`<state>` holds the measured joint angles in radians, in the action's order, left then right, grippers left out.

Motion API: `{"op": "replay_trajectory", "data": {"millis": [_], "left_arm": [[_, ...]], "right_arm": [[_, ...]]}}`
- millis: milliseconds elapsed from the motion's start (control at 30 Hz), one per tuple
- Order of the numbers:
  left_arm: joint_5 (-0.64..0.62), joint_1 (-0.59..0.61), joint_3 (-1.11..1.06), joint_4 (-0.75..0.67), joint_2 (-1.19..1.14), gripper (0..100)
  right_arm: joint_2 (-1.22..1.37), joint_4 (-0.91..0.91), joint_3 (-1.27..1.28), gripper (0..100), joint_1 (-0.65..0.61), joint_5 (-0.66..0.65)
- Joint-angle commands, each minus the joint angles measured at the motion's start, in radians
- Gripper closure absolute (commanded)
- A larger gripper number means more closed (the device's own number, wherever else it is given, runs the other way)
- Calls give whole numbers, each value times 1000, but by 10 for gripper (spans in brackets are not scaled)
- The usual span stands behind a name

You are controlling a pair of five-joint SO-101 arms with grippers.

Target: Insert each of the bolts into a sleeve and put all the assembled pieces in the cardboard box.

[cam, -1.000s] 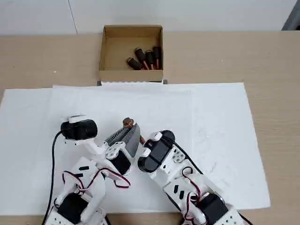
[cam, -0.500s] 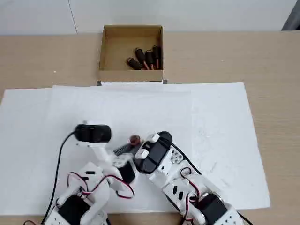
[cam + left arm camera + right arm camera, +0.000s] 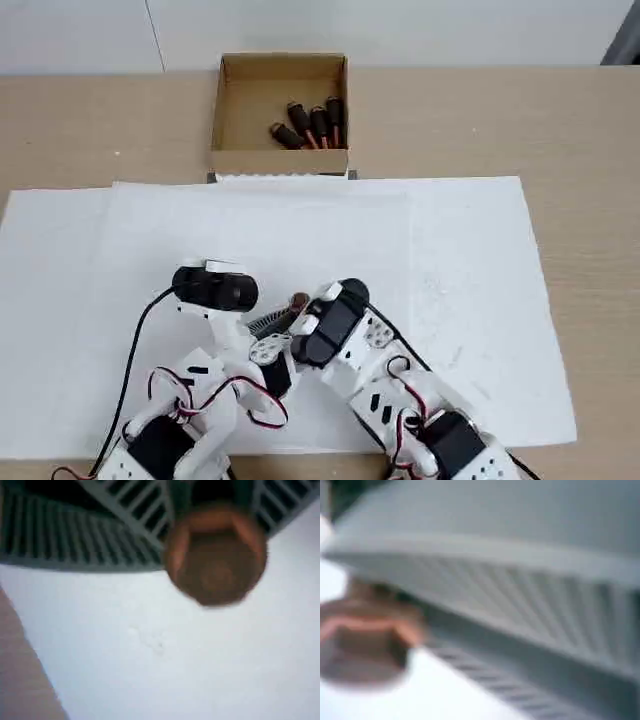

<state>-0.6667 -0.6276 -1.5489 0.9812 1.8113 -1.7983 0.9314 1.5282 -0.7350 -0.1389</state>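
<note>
Light wooden desk (image 3: 560, 120), white paper sheet (image 3: 450, 260) spread over it, pale wall behind. Left pincer (image 3: 215, 505) near the middle of the sheet, clamped on a brown piece (image 3: 216, 562) just over the paper. Right pincer (image 3: 305, 320) close beside it; grip cannot be told. Cardboard box (image 3: 228, 110) at the far edge holds four assembled pieces (image 3: 310, 125).

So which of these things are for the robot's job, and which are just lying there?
For the job: brown piece, held in the left gripper; cardboard box; four finished pieces inside it.
Just lying there: white paper under the arms; wooden table.
</note>
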Motion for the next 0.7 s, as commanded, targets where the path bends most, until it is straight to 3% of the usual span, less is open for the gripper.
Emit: {"op": "replay_trajectory", "data": {"millis": [0, 667], "left_arm": [[20, -12, -1, -2, 5, 788], [94, 106, 148, 3, 5, 787]], "right_arm": [[-16, -30, -25, 996, -7, -3], [-16, -30, -23, 996, -7, -3]]}}
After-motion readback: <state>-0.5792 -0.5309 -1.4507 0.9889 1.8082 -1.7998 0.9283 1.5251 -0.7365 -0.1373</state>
